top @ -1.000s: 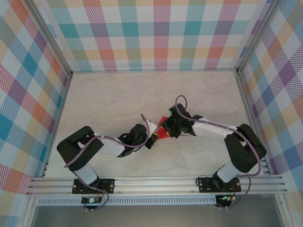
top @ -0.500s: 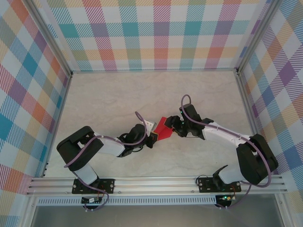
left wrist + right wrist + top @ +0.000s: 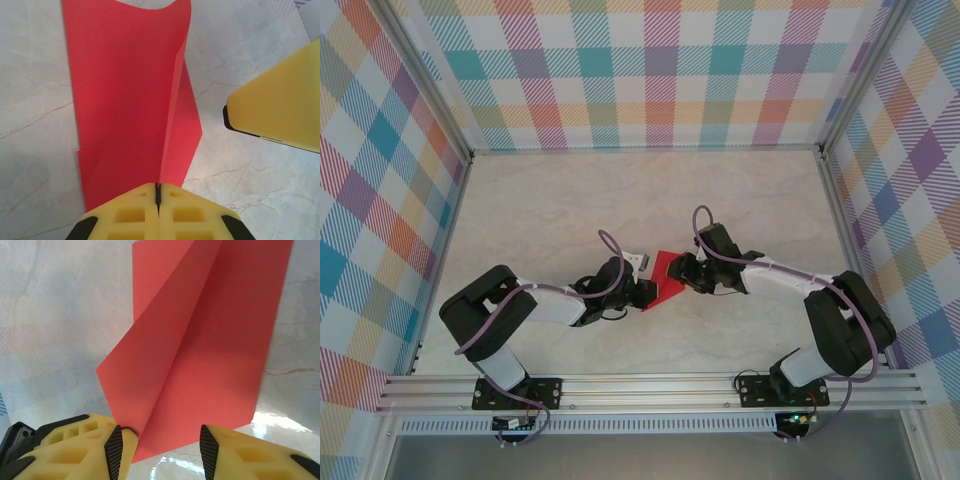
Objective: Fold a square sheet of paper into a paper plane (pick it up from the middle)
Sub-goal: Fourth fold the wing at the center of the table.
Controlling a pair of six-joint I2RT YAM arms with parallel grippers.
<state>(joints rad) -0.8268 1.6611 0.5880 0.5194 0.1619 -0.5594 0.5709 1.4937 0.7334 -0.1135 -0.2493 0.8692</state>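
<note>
The square sheet of paper [image 3: 668, 272], bright red, lies partly folded at the table's middle between my two grippers. In the left wrist view the paper [image 3: 125, 95] has a raised centre ridge running away from me. My left gripper [image 3: 158, 189] is shut on the near end of that ridge, and seen from above the left gripper [image 3: 646, 292] sits at the sheet's lower left. In the right wrist view the paper [image 3: 215, 340] shows a diagonal fold, with its near corner reaching between the open jaws of my right gripper [image 3: 160, 447]. From above, the right gripper [image 3: 687, 274] is at the sheet's right edge.
The marble-patterned table [image 3: 550, 210] is bare around the paper. Checked walls [image 3: 650, 70] and metal frame posts enclose it at the back and on both sides. One yellow finger [image 3: 280, 110] of the right gripper shows close by in the left wrist view.
The right gripper drew back to the right, then came in again to the paper's right edge. The left gripper closed and shifted slightly, with the paper now lower.
</note>
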